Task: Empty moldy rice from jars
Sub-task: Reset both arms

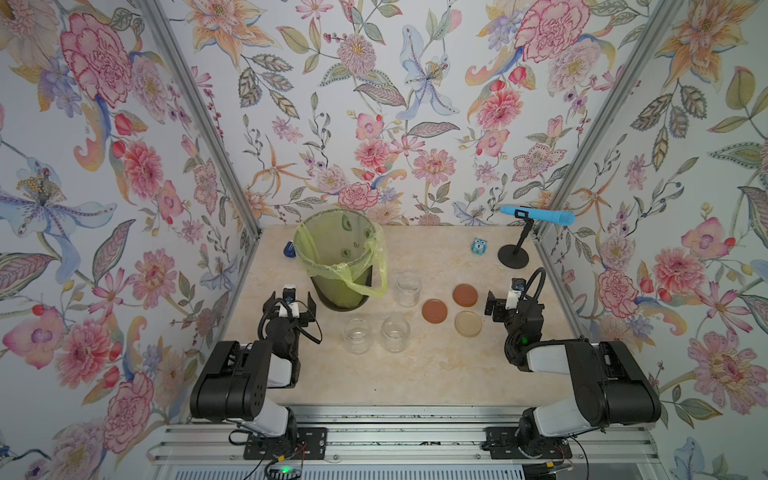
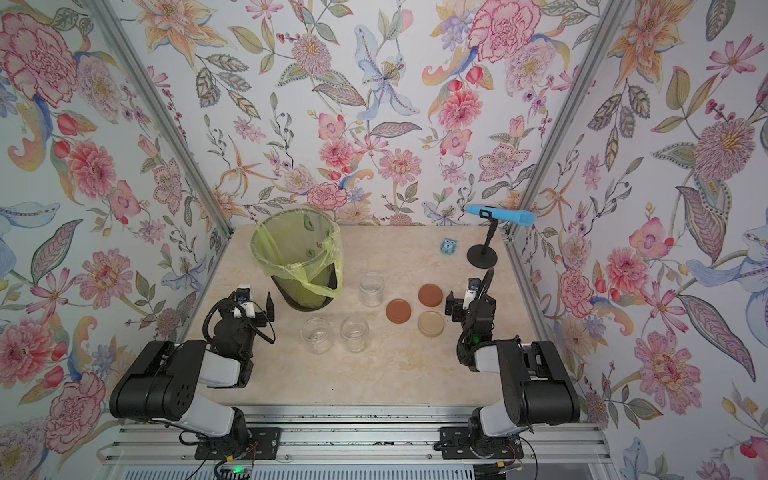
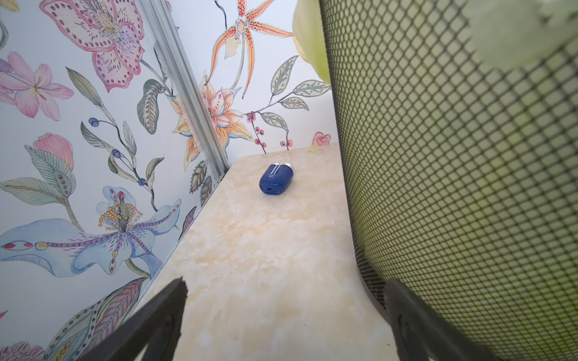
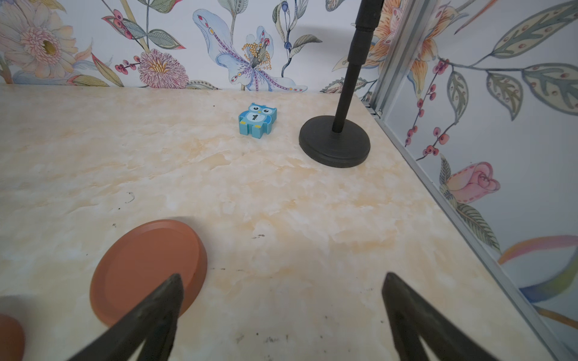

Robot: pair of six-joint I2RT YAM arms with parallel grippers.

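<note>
The desk is cream and marbled. It sits in a booth with floral wallpaper on three walls and aluminium posts in the back corners.

There are three clear glass jars, all upright and open. The left jar and the middle jar stand side by side between the two arms, nearer the left end effector. The far jar stands farther back.

Three lids lie flat just beside the right end effector, on its inner side. They are a near reddish-brown lid, a far reddish-brown lid and a beige lid.

One black mesh bin with a yellow-green liner stands just beside the left end effector, its mesh close to the right-hand finger. One small dark-blue device lies ahead of that end effector, near the back wall.

Ahead of the right end effector are one blue owl block marked "1" and one black stand holding a blue microphone.

Both end effectors have their fingers spread wide and hold nothing.
</note>
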